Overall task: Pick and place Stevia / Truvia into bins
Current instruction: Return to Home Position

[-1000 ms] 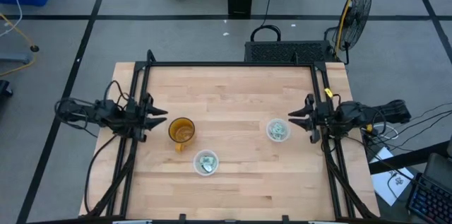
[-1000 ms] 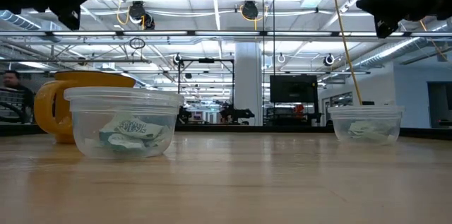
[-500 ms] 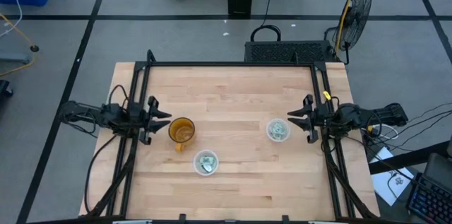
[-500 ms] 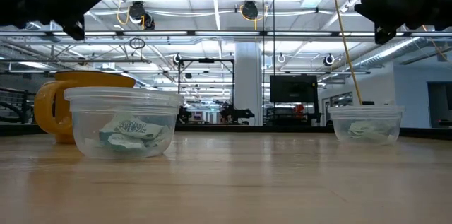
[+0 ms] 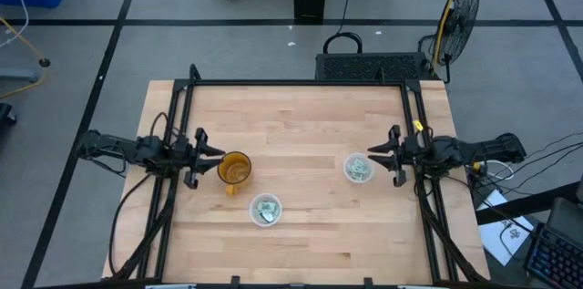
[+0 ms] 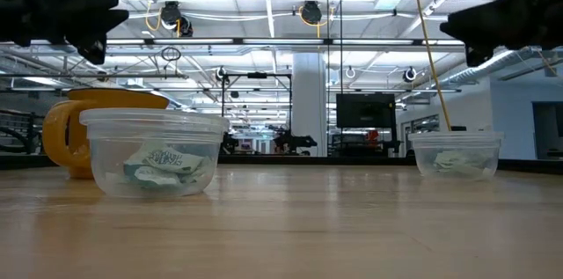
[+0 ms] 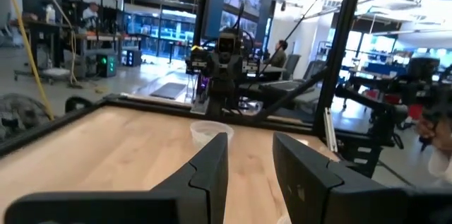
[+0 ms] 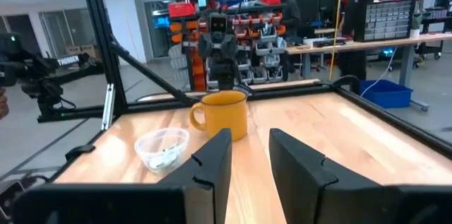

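Nearest the low camera, the near cup [image 6: 154, 151] sits on the bench [image 5: 301, 125] with sachets [image 6: 163, 161] bunched inside, too crumpled to read a long axis. Just behind it is the amber mug [image 6: 114, 101]. Farther back and well apart, the far cup [image 6: 456, 154] holds its own packets.

From above, no loose sachet shows on the wood, so I judge there's nothing left to grasp and the coming move is further inward with the right arm. The left gripper [image 5: 205, 154] hangs at the left side, jaws spread and empty, tips just beside the mug. The right gripper [image 5: 375, 155] mirrors it, jaws spread and empty, tips just beside the far cup, so the right arm is the nearer one there.

The low view shows both grippers well above the rims, which the overhead cannot. The right wrist view shows packets in a cup beside the mug, with people [image 8: 359, 1] in the room beyond.
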Robot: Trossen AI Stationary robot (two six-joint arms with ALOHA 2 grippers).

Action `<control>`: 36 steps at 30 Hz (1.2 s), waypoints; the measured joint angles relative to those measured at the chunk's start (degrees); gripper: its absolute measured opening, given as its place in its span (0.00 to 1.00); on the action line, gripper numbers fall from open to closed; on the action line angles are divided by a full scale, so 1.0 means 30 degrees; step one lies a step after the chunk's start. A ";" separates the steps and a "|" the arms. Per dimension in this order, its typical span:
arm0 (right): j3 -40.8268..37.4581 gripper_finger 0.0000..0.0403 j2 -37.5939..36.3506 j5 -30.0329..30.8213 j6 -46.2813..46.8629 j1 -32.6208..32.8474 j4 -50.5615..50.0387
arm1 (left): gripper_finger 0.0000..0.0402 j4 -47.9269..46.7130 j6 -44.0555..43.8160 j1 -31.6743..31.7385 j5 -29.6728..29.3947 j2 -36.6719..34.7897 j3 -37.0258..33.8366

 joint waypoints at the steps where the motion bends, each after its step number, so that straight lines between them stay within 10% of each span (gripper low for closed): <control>1: -0.0186 0.22 0.0000 0.0000 0.0034 0.0000 0.0001 | 0.29 -0.0048 -0.0291 0.0000 0.0000 0.0000 0.0000; 36: -0.1536 0.22 0.0357 0.0022 0.0787 0.0007 0.0019 | 0.29 -0.0057 -0.0509 0.0000 -0.0015 0.0000 0.0007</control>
